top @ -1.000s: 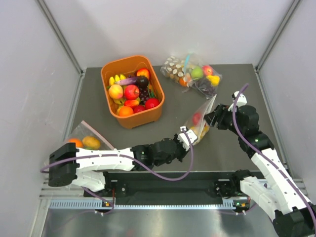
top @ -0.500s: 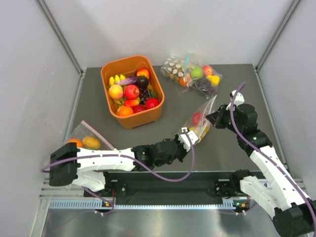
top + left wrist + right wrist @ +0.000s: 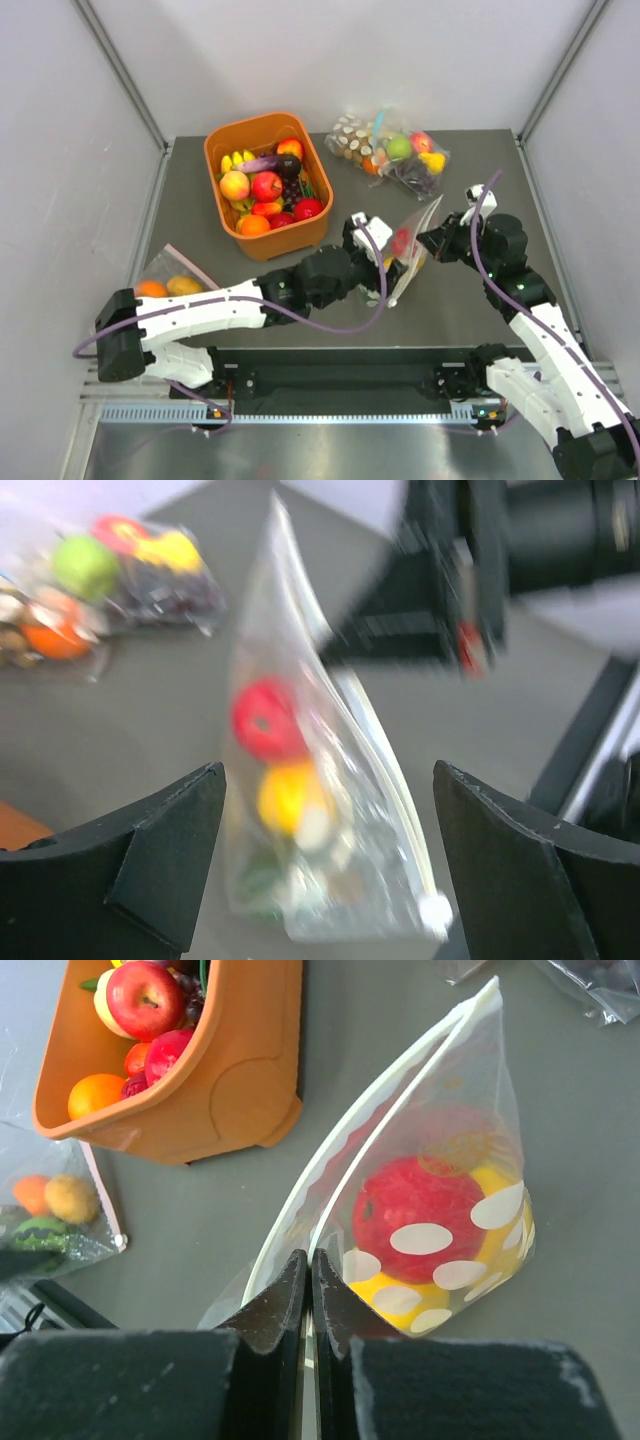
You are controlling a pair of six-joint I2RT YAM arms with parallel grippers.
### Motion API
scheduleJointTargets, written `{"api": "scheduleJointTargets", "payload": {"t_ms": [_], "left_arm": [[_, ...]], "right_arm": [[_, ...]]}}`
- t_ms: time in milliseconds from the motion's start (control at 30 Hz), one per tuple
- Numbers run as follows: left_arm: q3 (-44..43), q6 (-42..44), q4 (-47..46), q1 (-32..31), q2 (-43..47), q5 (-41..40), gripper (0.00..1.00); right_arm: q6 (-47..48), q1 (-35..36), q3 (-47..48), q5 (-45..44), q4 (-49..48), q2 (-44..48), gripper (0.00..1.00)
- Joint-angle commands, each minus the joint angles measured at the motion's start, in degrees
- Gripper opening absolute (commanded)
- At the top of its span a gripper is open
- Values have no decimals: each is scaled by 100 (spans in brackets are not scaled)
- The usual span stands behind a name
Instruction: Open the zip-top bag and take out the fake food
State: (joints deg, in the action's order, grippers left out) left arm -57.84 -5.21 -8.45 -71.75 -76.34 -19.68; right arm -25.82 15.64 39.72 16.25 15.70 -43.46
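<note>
The zip-top bag (image 3: pixel 408 255) is standing on edge at the middle right of the table (image 3: pixel 200 215), with the fake food (image 3: pixel 415 1205) resting low inside. The right tool (image 3: pixel 308 1260) is pinching the bag's edge beside the zip strip (image 3: pixel 400 1080). The left tool (image 3: pixel 328 770) is facing the bag with its jaws wide apart, gripping nothing. I judge the opening step is in hand. Next, the left tool is needing to catch the opposite lip and pull. A basket (image 3: pixel 265 185) is sitting far left, and white walls (image 3: pixel 350 60) are surrounding the table.
</note>
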Motion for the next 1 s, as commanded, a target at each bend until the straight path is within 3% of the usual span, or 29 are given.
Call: {"api": "scheduleJointTargets", "payload": {"t_ms": [0,400,700,967], "left_arm": [[-525,-401,-148,415,93,402,89],[-1335,-920,-148,697,-1041,1133,86],[-1554,-938,10,706,-1498,668,86],[-1563,-946,98,767,-1683,448,78]], "right_arm": [[148,62,-35,150,-120,127,0],[183,45,-193,326,-85,391,0],[271,62,-176,423,47,576,0],[324,53,-167,396,231,769,0]]}}
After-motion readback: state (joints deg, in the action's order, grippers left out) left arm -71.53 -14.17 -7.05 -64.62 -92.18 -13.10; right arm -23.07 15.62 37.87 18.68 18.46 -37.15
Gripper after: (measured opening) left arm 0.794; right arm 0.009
